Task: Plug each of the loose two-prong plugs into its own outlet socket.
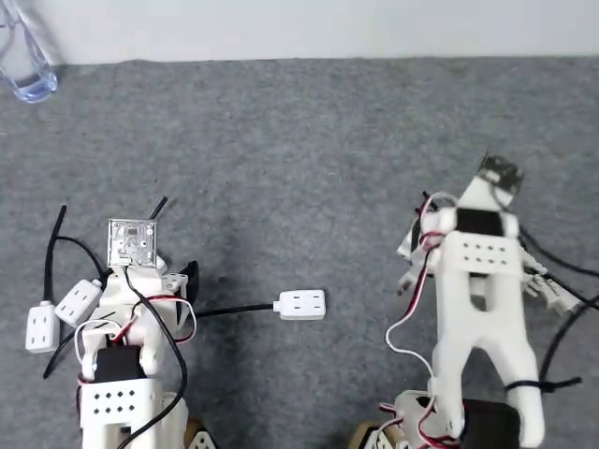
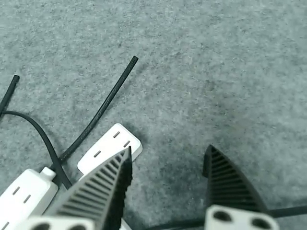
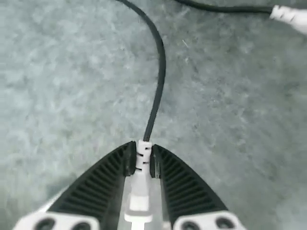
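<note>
The right gripper [image 3: 142,145] is pinched shut on a white plug [image 3: 138,194], right where the black cord [image 3: 160,72] leaves it. The cord runs off ahead across the floor covering. I can't see the prongs; they are hidden back between the jaws, so I'd judge the first care is to know which way they face before going near any socket. The grip sits close to the cord end, and a push may let the plug slide, so the approach should be slow and square to the slots.

The left gripper [image 2: 169,151] hangs low with its jaws about half open and nothing between them. A side outlet [image 2: 109,147] lies just beside one finger, with a second outlet [image 2: 24,190] next to it. A lone outlet [image 1: 301,304] lies between the two arms, well apart from the right arm. Loose outlets will likely skid when pushed, so the left gripper could well hold one down while the plug goes in.

Everything lies on grey carpet [image 1: 309,140], rough and a bit grippy by the look of it. A pale wall [image 1: 328,28] runs along the far edge, and a clear container [image 1: 26,65] sits in the far corner.
</note>
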